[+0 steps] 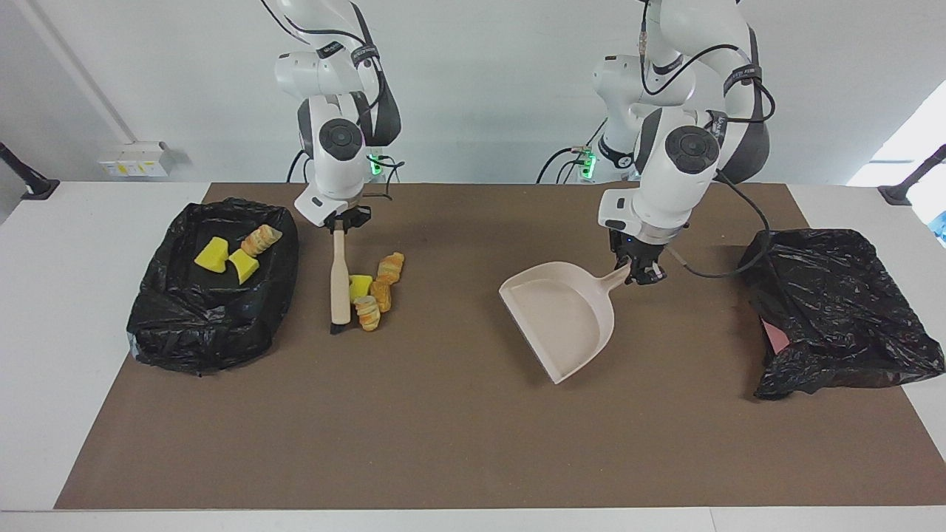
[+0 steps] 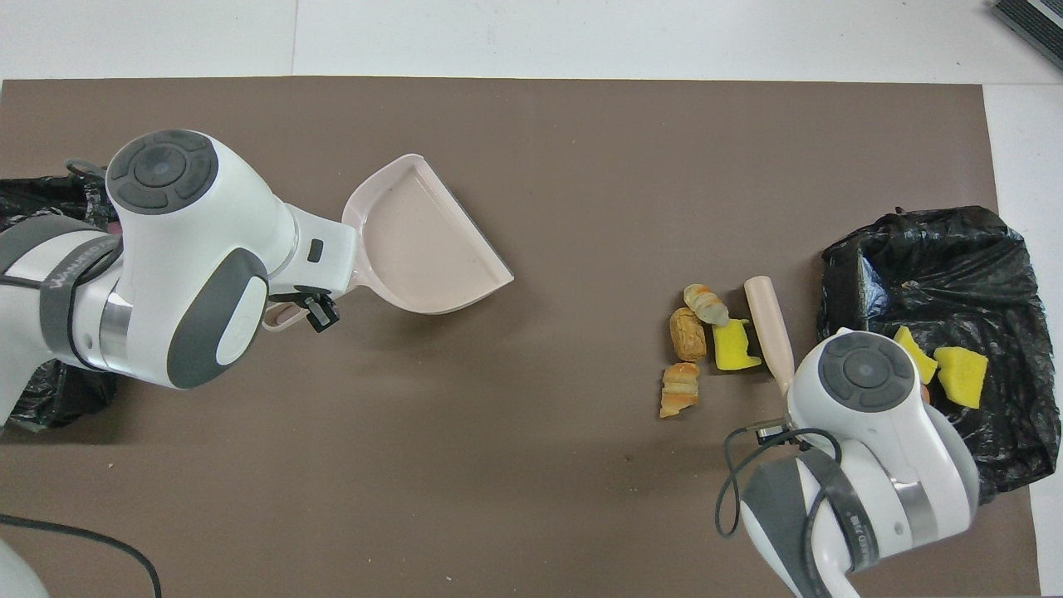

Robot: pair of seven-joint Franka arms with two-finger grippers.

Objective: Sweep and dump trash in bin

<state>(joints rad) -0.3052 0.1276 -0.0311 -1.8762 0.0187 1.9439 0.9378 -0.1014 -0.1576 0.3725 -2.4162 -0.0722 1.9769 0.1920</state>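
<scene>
Several trash pieces lie on the brown mat: a yellow sponge wedge and three striped bread chunks. My right gripper is shut on the top of a beige brush. The brush stands bristles down between the pile and the black-lined bin, against the sponge. That bin holds two yellow wedges and a bread chunk. My left gripper is shut on the handle of the beige dustpan, whose mouth faces the pile.
A second black bag with something pink under it sits at the left arm's end of the table. The brown mat covers most of the white table. A stretch of bare mat separates the dustpan from the pile.
</scene>
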